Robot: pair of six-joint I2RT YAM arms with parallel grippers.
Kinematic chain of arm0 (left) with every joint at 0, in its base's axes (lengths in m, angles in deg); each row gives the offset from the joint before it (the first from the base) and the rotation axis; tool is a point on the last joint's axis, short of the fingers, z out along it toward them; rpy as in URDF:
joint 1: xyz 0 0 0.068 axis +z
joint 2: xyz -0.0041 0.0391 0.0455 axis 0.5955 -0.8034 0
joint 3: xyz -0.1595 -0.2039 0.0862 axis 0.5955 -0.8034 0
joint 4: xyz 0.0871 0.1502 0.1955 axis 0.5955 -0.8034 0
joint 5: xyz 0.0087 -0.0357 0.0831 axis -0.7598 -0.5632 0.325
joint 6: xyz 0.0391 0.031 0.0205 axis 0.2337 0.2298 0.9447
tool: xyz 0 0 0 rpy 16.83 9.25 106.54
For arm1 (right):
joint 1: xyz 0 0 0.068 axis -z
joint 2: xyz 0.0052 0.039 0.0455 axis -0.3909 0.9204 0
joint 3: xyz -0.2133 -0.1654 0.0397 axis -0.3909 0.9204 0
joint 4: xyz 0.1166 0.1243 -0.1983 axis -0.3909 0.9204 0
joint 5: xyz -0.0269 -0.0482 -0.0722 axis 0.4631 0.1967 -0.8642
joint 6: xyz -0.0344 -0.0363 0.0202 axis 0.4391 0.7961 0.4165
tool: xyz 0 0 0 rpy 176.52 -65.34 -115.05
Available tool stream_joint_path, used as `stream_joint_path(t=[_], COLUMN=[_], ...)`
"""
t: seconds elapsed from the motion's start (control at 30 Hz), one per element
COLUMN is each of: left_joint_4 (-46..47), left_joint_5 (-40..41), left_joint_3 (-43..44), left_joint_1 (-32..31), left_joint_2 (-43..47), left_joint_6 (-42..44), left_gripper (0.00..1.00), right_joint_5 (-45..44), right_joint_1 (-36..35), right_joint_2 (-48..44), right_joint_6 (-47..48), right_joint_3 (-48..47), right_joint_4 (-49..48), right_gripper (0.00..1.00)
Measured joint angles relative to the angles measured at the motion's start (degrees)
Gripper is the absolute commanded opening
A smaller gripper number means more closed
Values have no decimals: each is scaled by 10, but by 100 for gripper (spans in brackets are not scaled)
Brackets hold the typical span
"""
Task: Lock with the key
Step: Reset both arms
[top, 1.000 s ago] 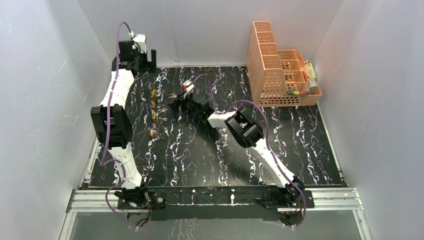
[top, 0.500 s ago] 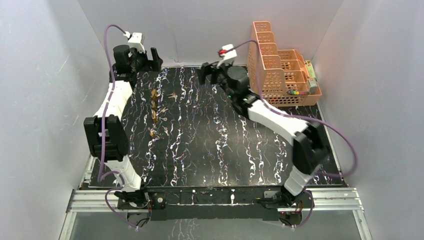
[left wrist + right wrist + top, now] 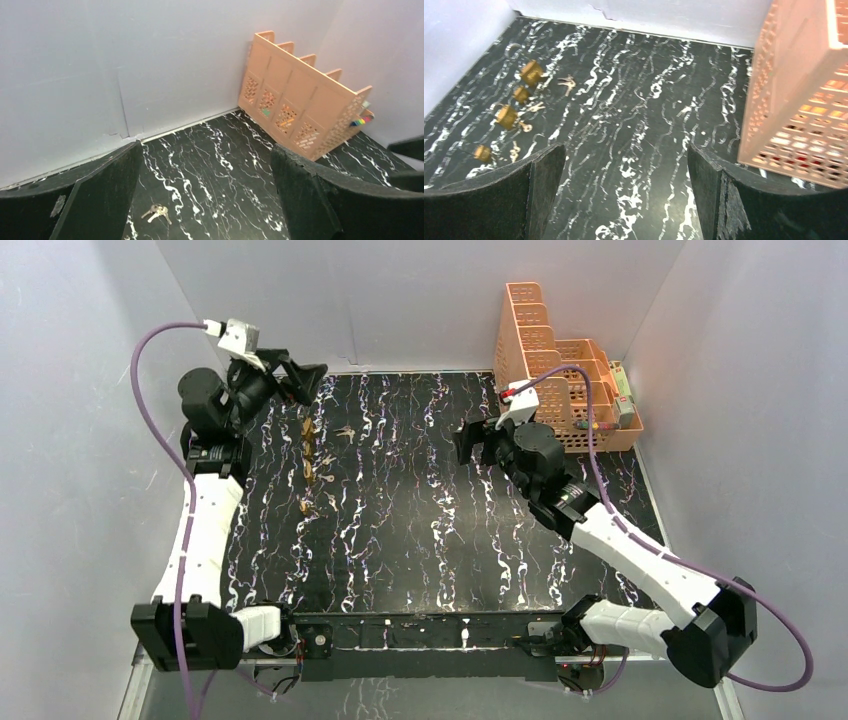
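Note:
Several brass padlocks lie in a column on the black marbled table (image 3: 420, 540), from the farthest padlock (image 3: 307, 426) (image 3: 531, 71) to the nearest padlock (image 3: 303, 506) (image 3: 482, 152). A small key or key bunch lies to the right of each. The farthest key bunch (image 3: 345, 430) (image 3: 156, 212) (image 3: 566, 82) is one of them. My left gripper (image 3: 308, 380) (image 3: 205, 185) is open and empty, raised above the far left corner over the padlock column. My right gripper (image 3: 463, 446) (image 3: 624, 170) is open and empty, raised over the table right of centre and facing the padlocks.
An orange perforated rack (image 3: 560, 390) (image 3: 300, 115) (image 3: 804, 90) stands at the far right with small coloured items in it. Grey walls enclose the table on the left, back and right. The arm bases sit on the near rail (image 3: 430, 635).
My right arm lifted from the keys, swung to the far middle, then came back to right of centre. My left arm rose, its gripper still over the far left corner.

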Motion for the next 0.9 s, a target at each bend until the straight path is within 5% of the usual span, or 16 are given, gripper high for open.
stream_joint_path(t=[0.23,0.9], left_joint_4=[-8,2], left_joint_5=[-25,-65], left_joint_3=[-83,-83], left_joint_1=[-2,-3], left_joint_2=[83,80], left_joint_6=[-6,-6], left_gripper=[98,98], right_joint_5=[-37,-29], right_joint_1=[0,0], right_joint_2=[-35,-93], right_joint_6=[42,100], right_joint_3=[-1,13], right_joint_4=[50,38], right_gripper=[99,99])
